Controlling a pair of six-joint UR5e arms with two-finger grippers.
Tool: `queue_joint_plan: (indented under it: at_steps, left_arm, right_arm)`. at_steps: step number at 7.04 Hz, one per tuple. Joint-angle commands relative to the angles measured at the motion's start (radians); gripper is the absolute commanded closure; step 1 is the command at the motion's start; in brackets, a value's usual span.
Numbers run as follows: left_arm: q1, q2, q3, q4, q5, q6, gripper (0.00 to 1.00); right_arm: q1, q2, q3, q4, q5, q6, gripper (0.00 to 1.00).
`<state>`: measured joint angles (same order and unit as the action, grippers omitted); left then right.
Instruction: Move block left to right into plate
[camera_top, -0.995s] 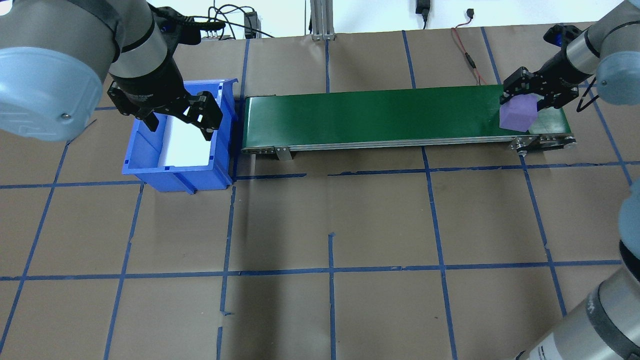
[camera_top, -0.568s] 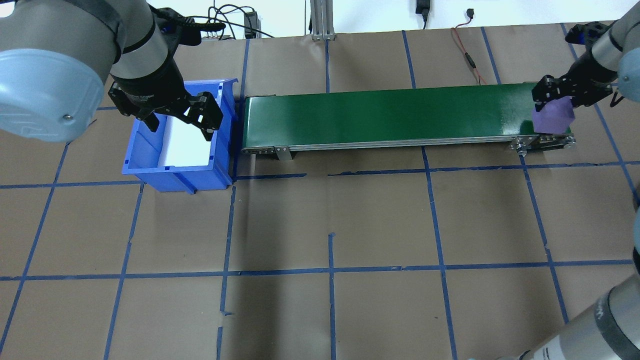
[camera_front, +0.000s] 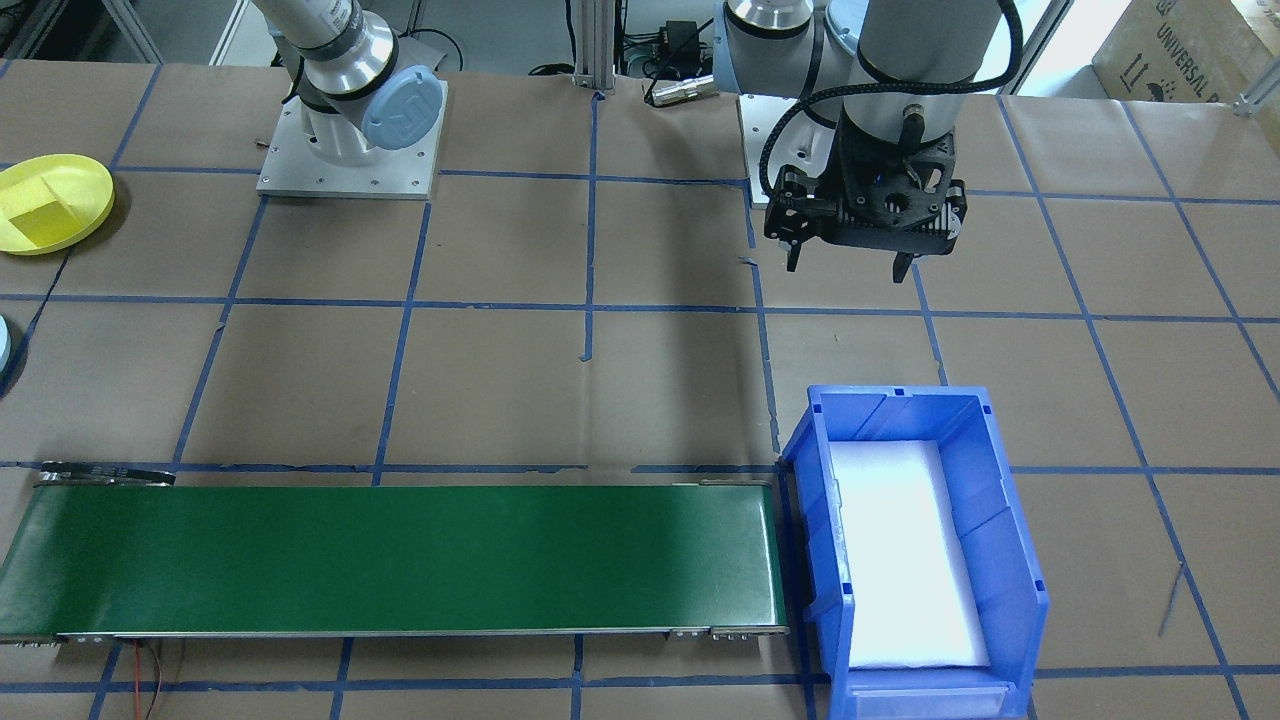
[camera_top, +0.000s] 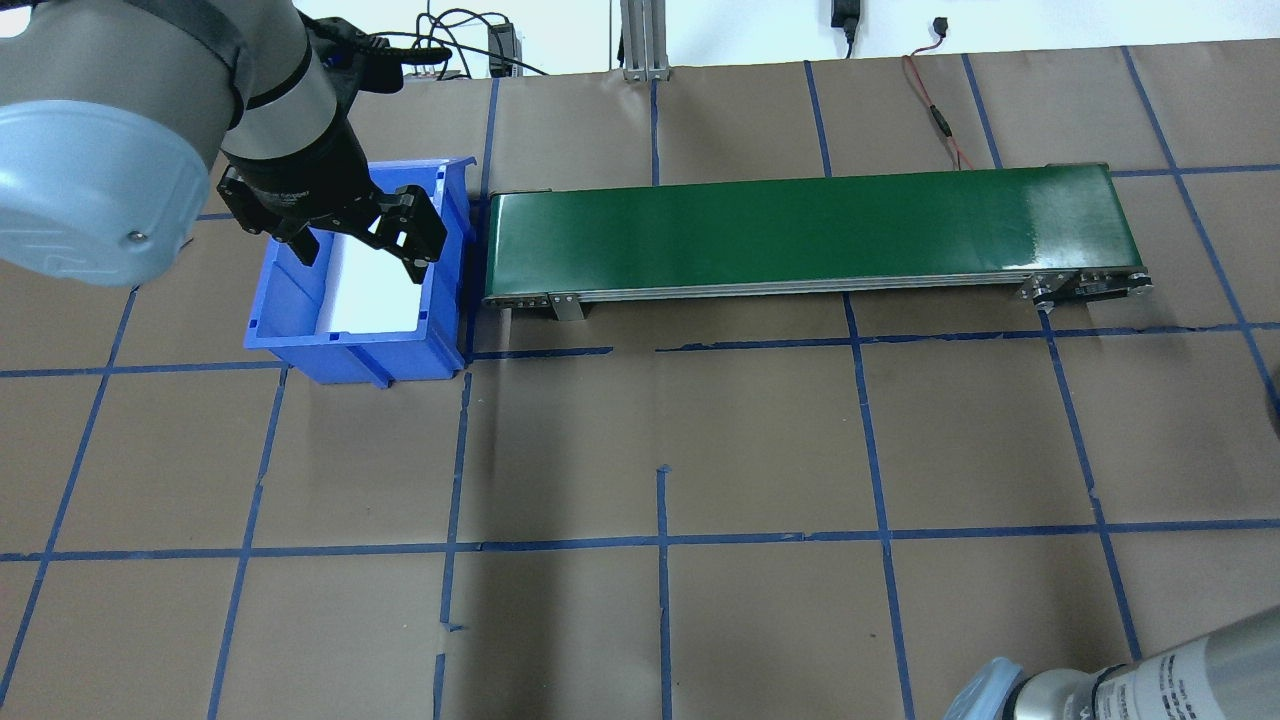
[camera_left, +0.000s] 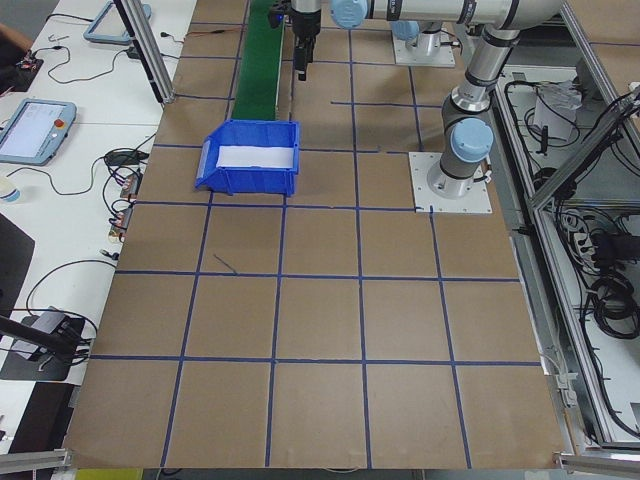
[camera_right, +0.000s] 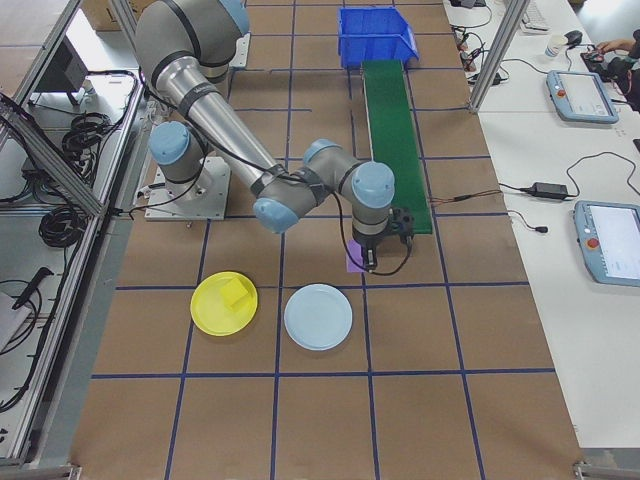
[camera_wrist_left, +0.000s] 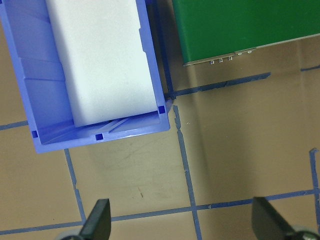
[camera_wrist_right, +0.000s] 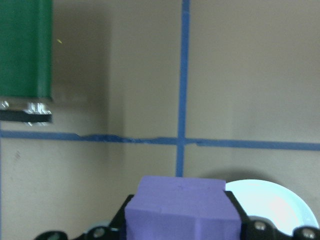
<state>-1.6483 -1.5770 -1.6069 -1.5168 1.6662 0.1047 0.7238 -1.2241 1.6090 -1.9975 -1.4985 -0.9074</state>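
On yellow plate (camera_right: 223, 304), seemingly yellow block (camera_right: 235, 293).

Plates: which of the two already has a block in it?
The yellow plate, nearer the robot base; a yellow block sits in it. The pale blue plate beside it is bare. The purple block is in the right gripper.

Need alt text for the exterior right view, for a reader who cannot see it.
The near right arm carries a purple block in its hand, just off the end of the green conveyor and short of two plates on the brown table. The yellow plate, already holding a yellow block, sits beside a pale blue plate; a blue bin stands at the conveyor's far end.
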Motion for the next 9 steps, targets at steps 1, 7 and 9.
queue_joint_plan:
  at_steps: [1,7,9]
  left_arm:
    - [-0.001,0.000,-0.001,0.000,0.001,0.001,0.00]
    - [-0.001,0.000,-0.004,0.001,0.001,0.001,0.00]
    - [-0.001,0.000,-0.005,0.001,0.001,0.003,0.00]
  right_arm:
    - [-0.172,0.012,0.066,-0.065,0.011,-0.178,0.67]
    - [-0.189,0.031,0.075,-0.077,0.011,-0.131,0.00]
    - [-0.053,-0.087,0.054,0.025,-0.005,-0.020,0.00]
